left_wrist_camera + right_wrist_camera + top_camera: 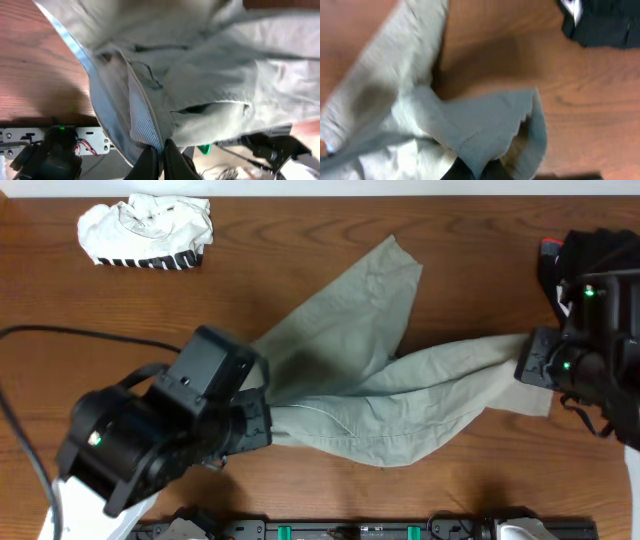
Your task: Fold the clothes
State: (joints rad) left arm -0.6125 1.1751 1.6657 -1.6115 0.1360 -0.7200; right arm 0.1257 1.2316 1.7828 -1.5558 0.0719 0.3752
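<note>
At the near edge: we see a black rail point(360, 530) running along the table point(480, 270).
Left gripper point(255, 418): it sits near-left. The jaws are closed tight on a seamed edge of the khaki garment point(400, 395). In the left wrist view we see the fingers point(150, 162) pinching the cloth, which hangs down from them in folds.
Khaki garment: it lies mid-table, drawn out between the two grippers. One part runs from the left gripper across to the right one, and another fans out toward the far side. We cannot tell how much of it rests on the wood.
Right gripper point(530, 365): it sits at the right side, closed on the end of the garment's long part. The right wrist view is blurred, but we see cloth bunched at the fingertips.
Black garment point(600, 22): it lies far right, apart from the khaki garment.
Striped garment point(148, 232): it lies crumpled in the far-left corner, white with black stripes, well apart from everything else.
</note>
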